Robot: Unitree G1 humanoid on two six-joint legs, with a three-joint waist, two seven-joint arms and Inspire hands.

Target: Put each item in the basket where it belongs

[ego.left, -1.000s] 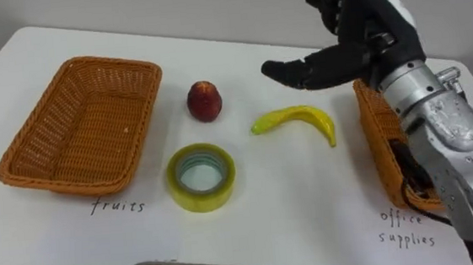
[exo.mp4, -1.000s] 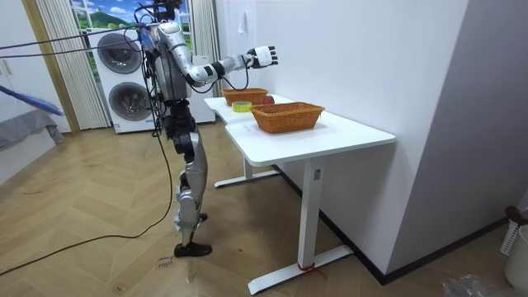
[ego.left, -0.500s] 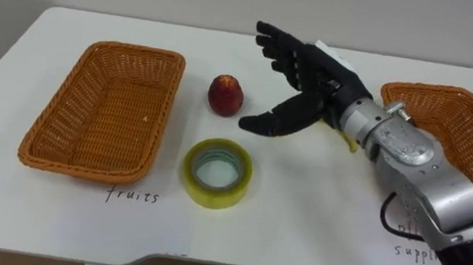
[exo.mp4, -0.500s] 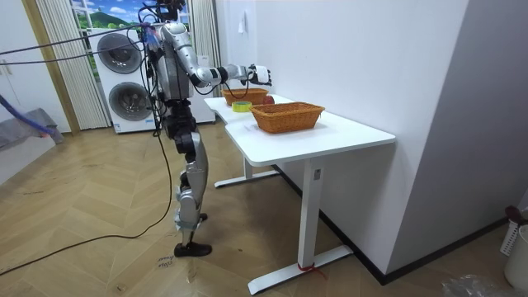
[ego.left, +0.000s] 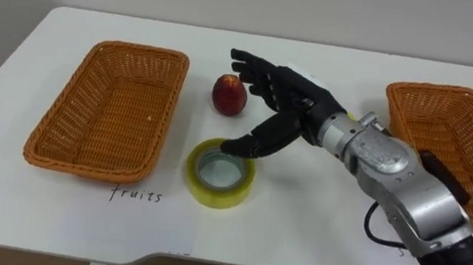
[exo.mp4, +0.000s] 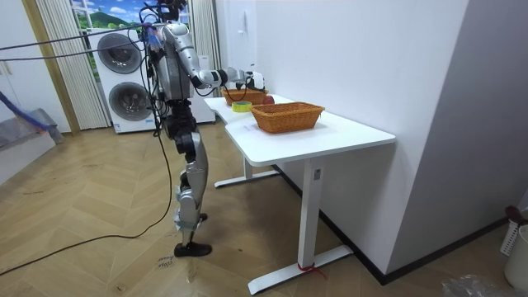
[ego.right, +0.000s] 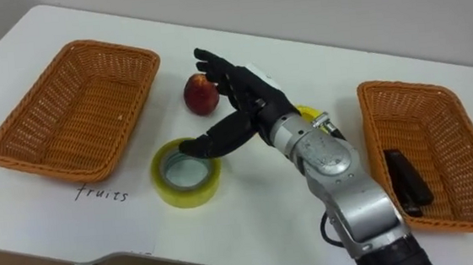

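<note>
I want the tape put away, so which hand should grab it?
Probably right. The open right hand hovers at the tape roll, thumb over its rim, and the office basket lies on that side.

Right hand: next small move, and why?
Probably lower the right robot hand onto the tape roll and curl round it. The hand is open and empty, with its thumb above the roll's rim, while the apple sits beside the hand.

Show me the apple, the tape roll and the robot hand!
apple [ego.left: 229, 95]: left eye view, its red middle.
tape roll [ego.left: 221, 198]: left eye view, its yellow front wall.
robot hand [ego.left: 292, 103]: left eye view, middle of the hand.
</note>
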